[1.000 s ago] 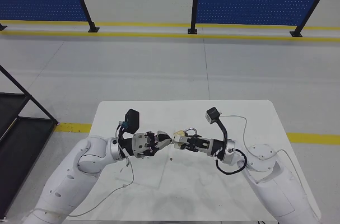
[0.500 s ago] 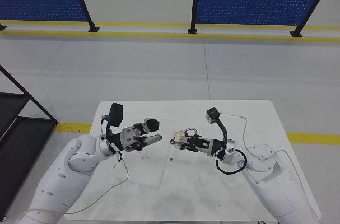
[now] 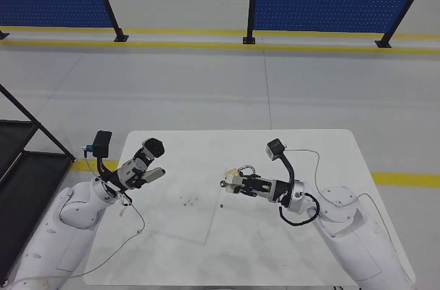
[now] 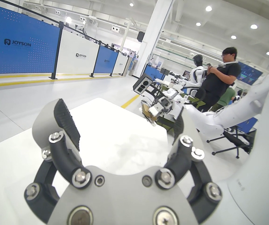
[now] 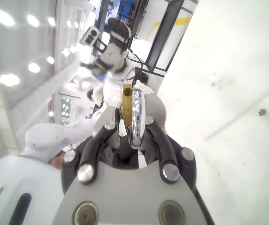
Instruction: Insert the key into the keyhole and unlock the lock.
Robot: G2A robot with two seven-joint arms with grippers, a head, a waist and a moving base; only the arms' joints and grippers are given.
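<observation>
Pinching the lock (image 5: 126, 105) by its flat sides, the right gripper (image 5: 129, 118) holds it edge-on above the counter (image 3: 292, 239), with the brass body pointing away from the wrist and the chrome shackle (image 5: 137, 115) lying back between the fingers.

- Lock: brass, held off the counter, over its middle.
- Small dark stub (image 3: 223, 183): sits at the end of the lock farthest from the right gripper. It may be the key, but this cannot be told.
- Left gripper (image 4: 121, 120): spread wide with nothing in it, well apart from the lock on its stub side, facing it across bare counter.

Hazards, as judged:
- The hold looks narrow, so a push or twist at the keyhole could pivot the lock between the pads and throw off alignment.
- If the stub is the key, it hangs unsupported. A jolt to the lock could shake it out onto the counter.
- If it is not the key, the left gripper has none to insert.
- A return from so far off could meet the lock off-axis and knock it askew.
</observation>
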